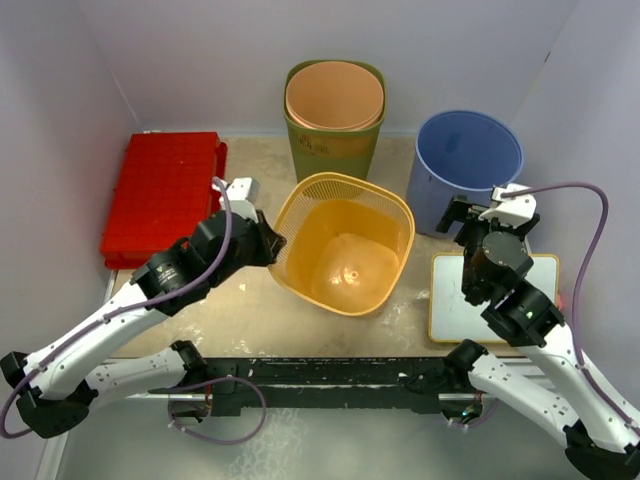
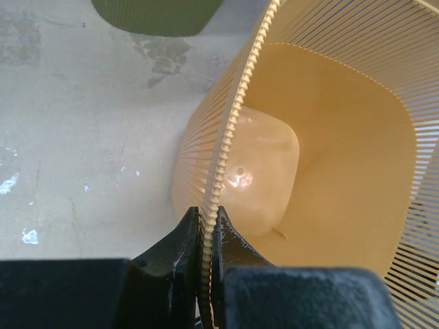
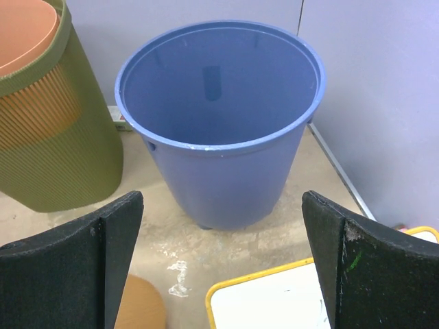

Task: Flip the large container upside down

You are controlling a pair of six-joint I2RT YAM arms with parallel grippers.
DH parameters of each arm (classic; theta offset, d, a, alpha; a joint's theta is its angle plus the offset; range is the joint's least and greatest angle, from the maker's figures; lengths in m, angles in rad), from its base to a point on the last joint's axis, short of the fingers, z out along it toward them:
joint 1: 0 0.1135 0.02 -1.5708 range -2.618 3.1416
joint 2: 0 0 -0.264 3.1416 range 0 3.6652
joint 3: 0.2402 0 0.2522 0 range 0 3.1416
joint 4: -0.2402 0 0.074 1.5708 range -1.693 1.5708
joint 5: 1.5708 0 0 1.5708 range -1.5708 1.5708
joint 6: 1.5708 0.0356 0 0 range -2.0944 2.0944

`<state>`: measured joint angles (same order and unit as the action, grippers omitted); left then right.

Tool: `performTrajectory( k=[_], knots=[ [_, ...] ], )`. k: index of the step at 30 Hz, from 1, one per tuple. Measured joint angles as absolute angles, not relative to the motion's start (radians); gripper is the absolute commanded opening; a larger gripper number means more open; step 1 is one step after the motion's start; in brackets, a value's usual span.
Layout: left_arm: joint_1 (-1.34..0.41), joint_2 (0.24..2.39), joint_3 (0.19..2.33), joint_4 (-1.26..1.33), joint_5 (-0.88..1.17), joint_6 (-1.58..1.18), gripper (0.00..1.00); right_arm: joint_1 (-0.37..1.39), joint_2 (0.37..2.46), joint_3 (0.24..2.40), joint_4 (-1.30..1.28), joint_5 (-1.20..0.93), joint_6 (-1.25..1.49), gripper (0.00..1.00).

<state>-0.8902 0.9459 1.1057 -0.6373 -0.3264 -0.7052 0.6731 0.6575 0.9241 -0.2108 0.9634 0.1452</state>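
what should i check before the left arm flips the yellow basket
1. Left fingers pinch the yellow basket rim, one inside, one outside: ok.
2. Basket empty: ok, nothing shows inside.
3. Right fingers open, holding nothing, apart from the basket: ok.
4. Room to tip beside the olive bin and blue bucket: cannot tell, both stand close.
5. Pinch on one rim edge firm enough to carry the turn: cannot tell.

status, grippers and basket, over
Left gripper shut on yellow basket rim. Right gripper open, facing blue bucket. Basket mouth up, not yet flipped. Green bin close behind.
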Motion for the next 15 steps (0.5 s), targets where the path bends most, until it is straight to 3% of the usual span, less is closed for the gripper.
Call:
performTrajectory(
  k=[5,10,15],
  knots=[
    [-0.654,0.926,1.012,-0.533,-0.151,-0.817,0.00,0.673,0.639,0.924,-0.206,0.964,0.139,1.00],
    [-0.371,0.949,0.785,-0.313,0.081,-0.992,0.00,0.673,0.641,0.924,-0.211,0.952,0.147,1.00],
    [-0.280,1.013,0.727,-0.270,0.199,-1.053,0.00,0.673,0.641,0.921,-0.228,0.948,0.165,1.00]
  ],
)
